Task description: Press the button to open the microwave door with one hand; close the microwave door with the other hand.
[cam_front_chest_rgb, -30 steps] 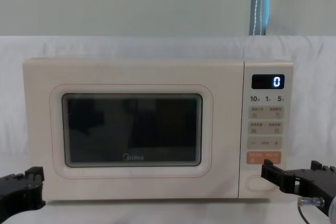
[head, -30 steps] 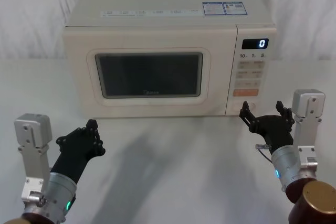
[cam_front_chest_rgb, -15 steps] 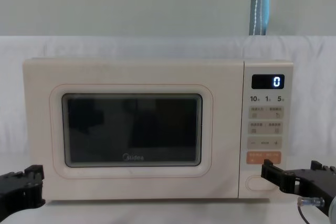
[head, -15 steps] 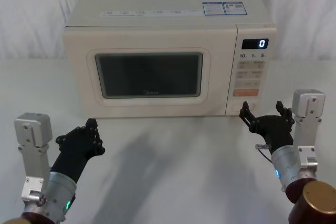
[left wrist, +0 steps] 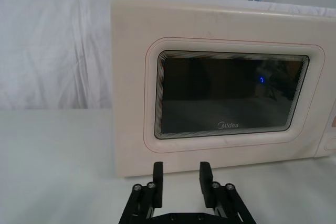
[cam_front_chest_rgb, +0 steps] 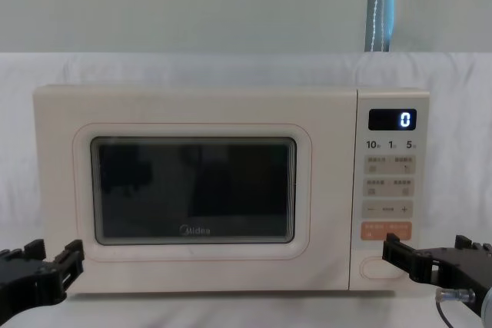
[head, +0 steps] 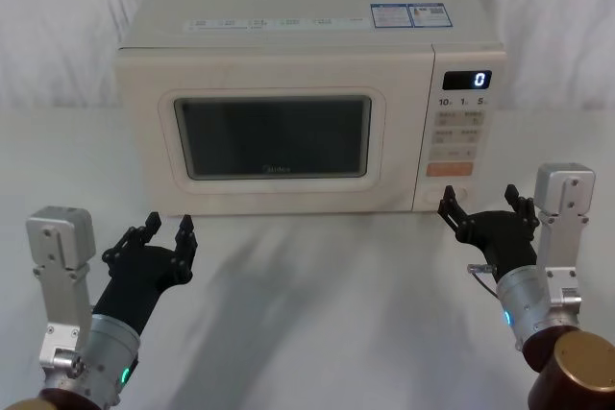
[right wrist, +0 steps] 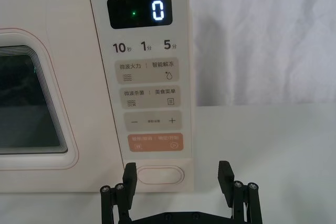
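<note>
The microwave door (head: 274,136) is shut, its dark window and "Midea" logo facing me (cam_front_chest_rgb: 192,190) (left wrist: 231,98). The button (head: 452,197) is the wide cream oval at the foot of the control panel (right wrist: 160,175), under the orange key. My right gripper (head: 485,206) hovers open just in front of it, fingers spread wide to either side (right wrist: 178,177); in the chest view (cam_front_chest_rgb: 427,250) one finger partly covers the button (cam_front_chest_rgb: 372,269). My left gripper (head: 168,228) is open and empty before the door's lower left corner (left wrist: 181,177) (cam_front_chest_rgb: 54,255), a short way off it.
The microwave (head: 307,7) stands on a white-draped table (head: 317,314) with a white cloth backdrop behind. Its display (right wrist: 157,10) reads 0. Open tabletop lies between the two arms and in front of the door.
The left gripper's fingers, seen as one dark shape before, now stand apart side by side and sit slightly further right. The right gripper and the door have not moved.
</note>
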